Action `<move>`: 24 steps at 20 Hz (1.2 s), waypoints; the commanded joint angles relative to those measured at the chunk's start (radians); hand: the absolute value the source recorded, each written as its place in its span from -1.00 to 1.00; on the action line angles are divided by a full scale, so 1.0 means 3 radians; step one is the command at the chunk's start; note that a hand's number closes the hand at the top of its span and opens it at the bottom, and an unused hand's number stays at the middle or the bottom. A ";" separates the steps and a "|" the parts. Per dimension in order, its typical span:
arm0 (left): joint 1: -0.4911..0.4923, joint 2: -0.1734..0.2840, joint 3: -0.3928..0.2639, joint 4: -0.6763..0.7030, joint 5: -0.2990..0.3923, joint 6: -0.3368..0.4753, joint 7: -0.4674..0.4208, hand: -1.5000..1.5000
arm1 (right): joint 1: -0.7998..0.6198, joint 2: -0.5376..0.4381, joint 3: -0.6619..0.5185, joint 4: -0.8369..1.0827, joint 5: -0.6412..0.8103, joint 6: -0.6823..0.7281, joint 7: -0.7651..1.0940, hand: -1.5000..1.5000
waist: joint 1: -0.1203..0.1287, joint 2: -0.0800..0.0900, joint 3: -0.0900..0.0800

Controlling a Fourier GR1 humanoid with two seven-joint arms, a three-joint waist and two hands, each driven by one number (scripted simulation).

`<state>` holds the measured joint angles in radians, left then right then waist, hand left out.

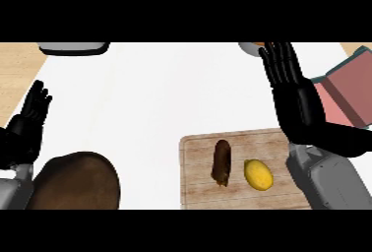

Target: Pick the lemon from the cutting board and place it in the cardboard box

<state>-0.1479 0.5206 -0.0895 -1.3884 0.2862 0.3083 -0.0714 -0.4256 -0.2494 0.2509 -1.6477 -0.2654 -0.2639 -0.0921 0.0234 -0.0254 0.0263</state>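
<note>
Lemon (258, 174) lay untouched on the cutting board (200, 162).
Right hand (294, 93) stretched flat-fingered past the board's far right corner; left hand (27, 120) rested spread at the counter's left edge.

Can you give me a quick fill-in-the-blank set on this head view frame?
1. The lemon lies on the wooden ____.
2. On the cutting board, the long brown item lies to the ____ of the lemon as seen in the view.
3. The right robot hand has its fingers ____, holding nothing.
4. The left robot hand rests open near the view's ____ edge.

Missing words: cutting board; left; straight; left
</note>
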 commanded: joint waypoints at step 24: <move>-0.0354 0.0003 -0.0600 -0.0411 -0.0422 -0.0815 -0.0103 0.00 | 0.1004 -0.2470 -0.0334 -0.0585 0.1571 0.1822 -0.0933 -1.00 | -0.0127 0.0073 -0.0095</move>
<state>-0.2417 0.5347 -0.2706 -1.5204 0.1671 0.0668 -0.0997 -0.1368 -0.9001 0.1110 -1.7497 0.1038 0.2354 -0.4303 -0.0115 -0.0023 -0.0003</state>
